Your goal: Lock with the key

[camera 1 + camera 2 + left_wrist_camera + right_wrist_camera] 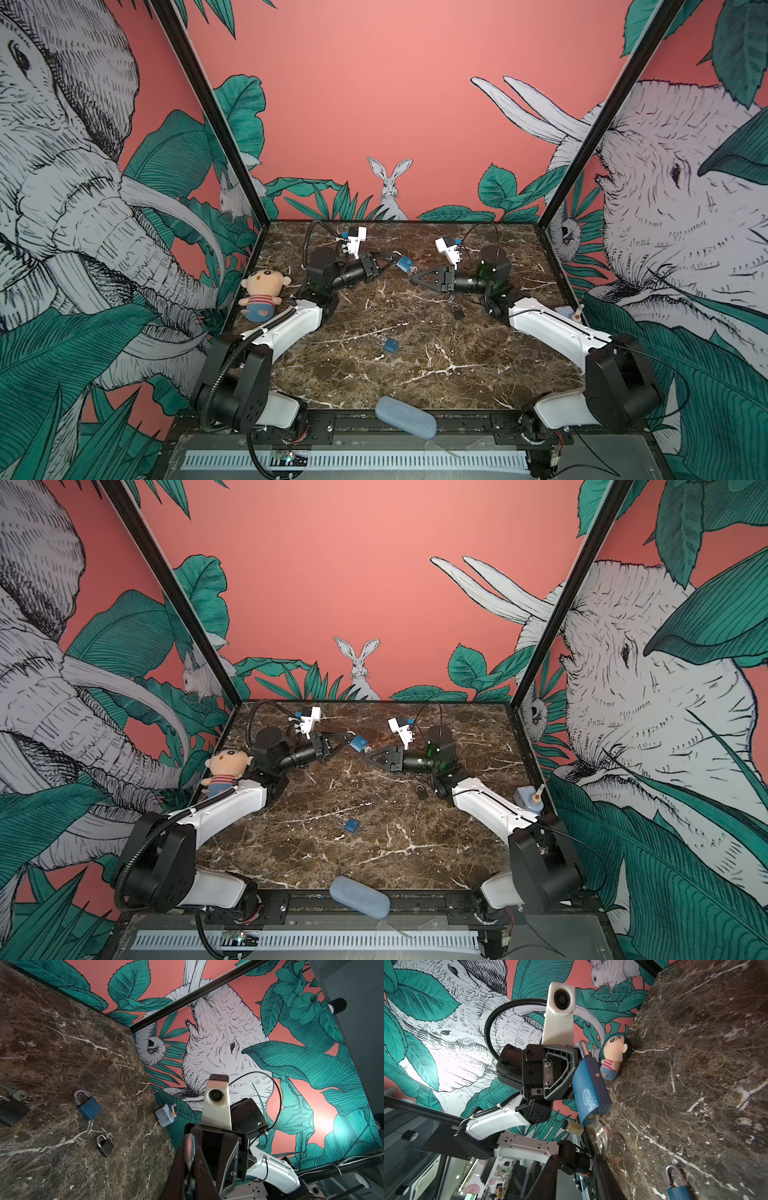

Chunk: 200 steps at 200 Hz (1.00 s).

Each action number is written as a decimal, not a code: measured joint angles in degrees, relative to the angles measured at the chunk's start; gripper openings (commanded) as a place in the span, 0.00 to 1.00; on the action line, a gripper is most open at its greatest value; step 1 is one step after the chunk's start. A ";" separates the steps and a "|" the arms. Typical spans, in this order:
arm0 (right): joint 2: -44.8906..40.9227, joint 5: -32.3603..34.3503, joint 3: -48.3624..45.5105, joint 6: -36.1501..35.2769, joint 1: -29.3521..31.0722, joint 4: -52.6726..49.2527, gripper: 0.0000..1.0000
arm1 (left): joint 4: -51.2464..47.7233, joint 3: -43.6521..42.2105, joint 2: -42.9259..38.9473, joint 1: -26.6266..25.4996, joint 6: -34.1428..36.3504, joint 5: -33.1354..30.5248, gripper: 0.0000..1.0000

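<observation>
My left gripper (392, 258) (189, 1157) is shut on the silver shackle (190, 1145) of a blue padlock (405, 263) (359, 742) (589, 1088), which it holds above the middle of the table. A key (601, 1134) sticks out of the lock's underside, and a key ring (616, 1142) hangs from it. My right gripper (415, 279) (369, 757) (575, 1157) faces the lock from the right, just short of the key. Its jaws stand apart with nothing between them.
On the marble table (415, 374) lie two more blue padlocks (390, 345) (88, 1105), a small black padlock (457, 311) (106, 1146) and a larger black padlock with keys (10, 1111). A plush doll (262, 293) sits at the left, a blue-grey pouch (405, 415) on the front edge, and a small blue device (528, 800) at the right.
</observation>
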 measured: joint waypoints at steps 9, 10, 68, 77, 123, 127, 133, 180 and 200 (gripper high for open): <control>0.00 0.09 0.04 -0.07 -0.31 -0.02 0.36 | -0.02 0.00 -0.02 0.00 -0.02 0.02 0.00; 0.00 0.11 0.04 -0.07 -0.33 0.00 0.36 | -0.02 0.00 -0.02 0.00 -0.02 0.00 0.00; 0.37 1.03 2.62 -3.13 -0.81 -3.30 0.41 | -0.04 0.00 -0.52 0.00 -0.02 0.02 0.00; 0.37 1.09 3.10 -3.82 -0.81 -4.04 0.41 | -0.02 0.00 -0.55 0.00 -0.02 0.04 0.00; 0.90 1.25 4.87 -6.51 -0.81 -7.17 0.33 | -0.04 0.00 -0.55 0.00 -0.22 0.02 0.00; 1.03 1.27 5.05 -6.69 -0.81 -7.39 0.30 | -0.04 0.00 -0.55 0.00 -0.24 0.02 0.00; 1.25 1.25 5.18 -6.84 -0.81 -7.43 0.26 | -0.04 0.00 -0.55 0.00 -0.24 0.02 0.00; 2.27 1.20 5.31 -6.95 -0.79 -7.80 0.04 | 0.04 0.00 -0.55 0.00 -0.66 0.00 0.00; 2.40 0.98 5.31 -6.12 -0.74 -7.04 0.00 | 0.07 0.00 -0.55 0.09 -0.94 -0.11 0.00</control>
